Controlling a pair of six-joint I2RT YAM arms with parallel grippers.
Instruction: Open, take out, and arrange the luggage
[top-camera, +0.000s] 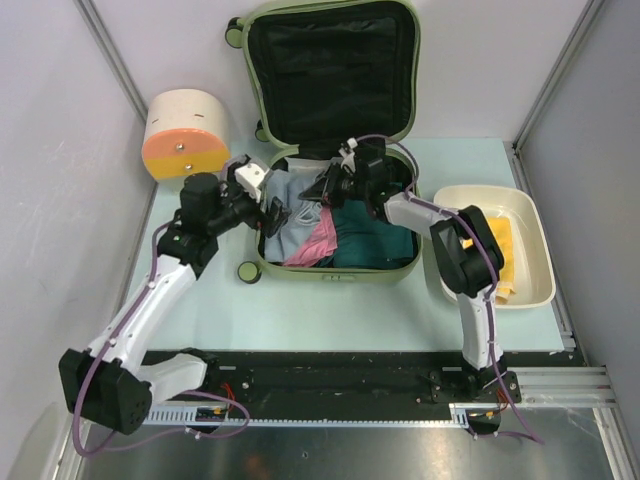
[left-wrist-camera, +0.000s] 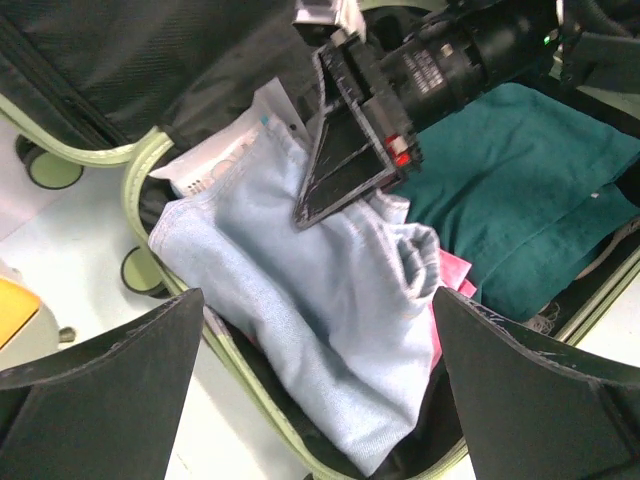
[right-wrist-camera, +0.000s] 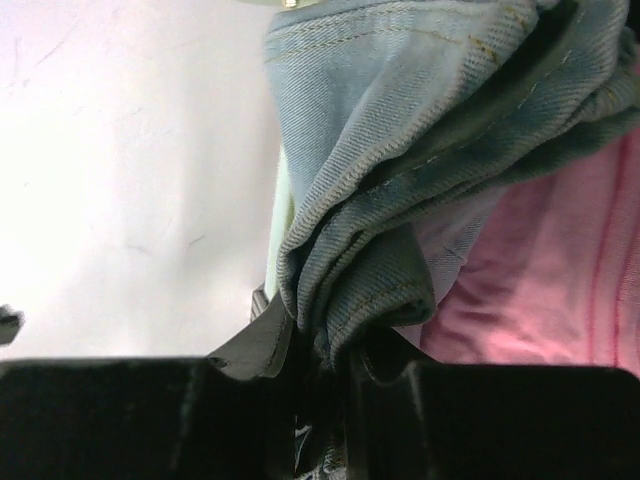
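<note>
A drum sits far left, and next to it the left gripper hangs with its jaws wide apart, holding nothing. The luggage lies open mid-table with its lid upright, and blue denim, pink cloth and teal cloth lie inside. The right gripper is clamped on a fold of the denim, and a white basin stands at the far right.

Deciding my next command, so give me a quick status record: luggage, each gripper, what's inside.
luggage: open, lid raised at the back
left gripper: open, above light-blue garment at the luggage's left side
right gripper: shut on light-blue garment
inside: light-blue garment, pink garment, teal garment
basin: right of luggage, holds yellow cloth
</note>
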